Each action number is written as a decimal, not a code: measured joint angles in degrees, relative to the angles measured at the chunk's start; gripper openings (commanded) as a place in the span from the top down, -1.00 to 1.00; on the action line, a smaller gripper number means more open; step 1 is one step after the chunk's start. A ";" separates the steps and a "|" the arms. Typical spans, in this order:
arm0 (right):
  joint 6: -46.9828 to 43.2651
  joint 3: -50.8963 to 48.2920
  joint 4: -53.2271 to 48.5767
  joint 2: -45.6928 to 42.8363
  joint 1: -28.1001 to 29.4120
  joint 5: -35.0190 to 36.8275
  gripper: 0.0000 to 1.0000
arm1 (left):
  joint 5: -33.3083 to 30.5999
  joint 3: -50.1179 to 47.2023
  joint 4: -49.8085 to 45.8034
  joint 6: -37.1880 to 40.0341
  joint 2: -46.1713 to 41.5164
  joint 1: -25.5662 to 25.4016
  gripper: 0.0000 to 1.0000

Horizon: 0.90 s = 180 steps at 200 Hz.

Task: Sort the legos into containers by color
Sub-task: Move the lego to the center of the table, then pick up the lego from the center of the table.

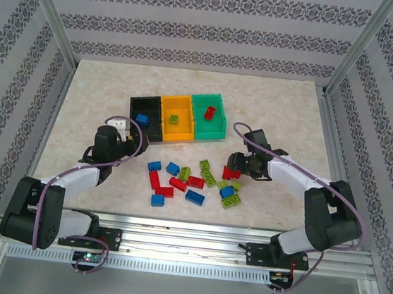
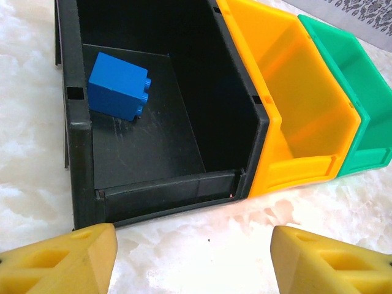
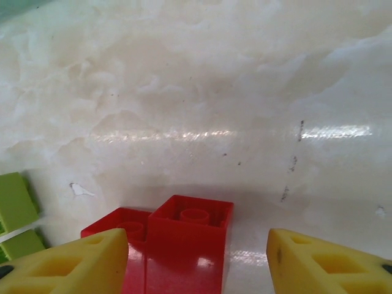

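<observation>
The table [image 1: 293, 108] is pale and looks like marble. The left arm [image 1: 57, 188] reaches in from 7 o'clock. The right arm [image 1: 318, 203] reaches in from 4 o'clock.

Three bins sit joined in a row, at 12 o'clock from the middle of the table. The black bin [image 1: 147, 98] is at the 9 o'clock end. The orange bin [image 1: 180, 134] is in the middle. The green bin [image 1: 211, 131] is at the 3 o'clock end.

The left gripper [image 1: 132, 136] sits near the black bin, at 7 o'clock from it. Its yellow fingers [image 2: 67, 257] are spread wide with nothing between them.

The right gripper [image 1: 235, 167] is down at the table, at 3 o'clock from the pile of bricks [image 1: 185, 181]. Its fingers are spread apart, one on each side of a tall red brick [image 3: 190, 245]. They do not squeeze it. A lower red piece [image 3: 116, 223] sits right against that brick at 9 o'clock. Lime green bricks [image 3: 15, 202] lie farther out at 9 o'clock.

The pile lies on the table at 6 o'clock from the bins, between the two grippers. It has red, blue and lime green bricks mixed together.

A blue brick [image 2: 119, 86] lies in the black bin. A small green brick [image 1: 175, 120] lies in the orange bin. A small red brick [image 1: 210, 110] lies in the green bin.
</observation>
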 measured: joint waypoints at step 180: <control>-0.17 10.03 0.42 6.29 0.55 1.51 0.33 | 1.79 0.00 0.85 -0.02 0.22 0.00 -0.35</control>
